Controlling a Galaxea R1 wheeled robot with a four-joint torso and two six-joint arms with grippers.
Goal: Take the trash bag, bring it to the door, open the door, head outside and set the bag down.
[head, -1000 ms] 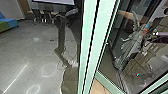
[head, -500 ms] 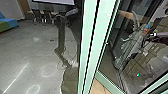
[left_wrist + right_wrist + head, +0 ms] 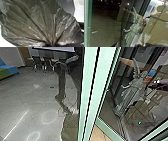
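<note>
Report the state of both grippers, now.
Left gripper: closed on the gathered trash bag.
Right gripper: whether open or closed, I cannot tell.

- I can't read any words, brands, numbers or signs from here.
- Far left, I get a pale screen (image 3: pixel 53 49), with no lettering I can make out.
- On the right, there's a pale patch (image 3: pixel 147 100) on the glass, too blurred for me.
- My right wrist view has a bluish sheet (image 3: pixel 149 8) and a reddish one (image 3: pixel 153 10), both illegible.
</note>
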